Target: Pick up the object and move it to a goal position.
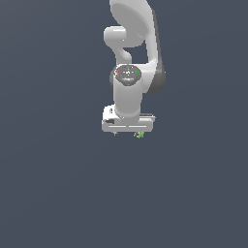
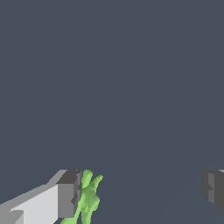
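Note:
The object (image 1: 140,135) is a tiny lime-green spiky thing, peeking out under the white gripper (image 1: 127,132) at its end toward the exterior view's right. In the wrist view the object (image 2: 88,198) sits between the fingers, right beside the inner face of one dark finger pad (image 2: 68,194). The other pad (image 2: 213,188) stands far off across a wide gap. The gripper (image 2: 142,192) is open and grips nothing. The hand hides part of the object in the exterior view.
The white arm (image 1: 130,58) rises behind the gripper toward the top of the exterior view. All around is a plain dark grey-blue surface (image 1: 58,184) with no other objects and no visible goal marker.

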Robot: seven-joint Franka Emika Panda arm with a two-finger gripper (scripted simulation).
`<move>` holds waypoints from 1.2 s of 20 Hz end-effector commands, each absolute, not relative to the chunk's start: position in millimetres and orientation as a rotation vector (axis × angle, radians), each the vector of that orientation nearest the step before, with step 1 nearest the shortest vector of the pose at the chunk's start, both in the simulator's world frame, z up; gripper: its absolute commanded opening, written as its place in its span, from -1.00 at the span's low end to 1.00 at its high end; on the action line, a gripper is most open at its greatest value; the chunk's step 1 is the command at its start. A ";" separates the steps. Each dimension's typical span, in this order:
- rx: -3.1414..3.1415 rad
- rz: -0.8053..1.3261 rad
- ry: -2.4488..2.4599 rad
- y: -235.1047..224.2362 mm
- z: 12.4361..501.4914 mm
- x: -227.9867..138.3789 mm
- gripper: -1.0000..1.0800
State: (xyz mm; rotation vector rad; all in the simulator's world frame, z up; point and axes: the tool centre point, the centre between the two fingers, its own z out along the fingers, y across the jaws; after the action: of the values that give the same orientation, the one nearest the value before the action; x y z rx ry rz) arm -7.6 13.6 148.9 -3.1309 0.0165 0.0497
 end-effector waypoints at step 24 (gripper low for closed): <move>-3.095 0.003 0.538 81.2 92.0 -102.3 0.92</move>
State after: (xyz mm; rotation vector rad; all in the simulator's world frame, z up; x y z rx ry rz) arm -98.6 79.6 93.6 -3.0986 0.5182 0.0053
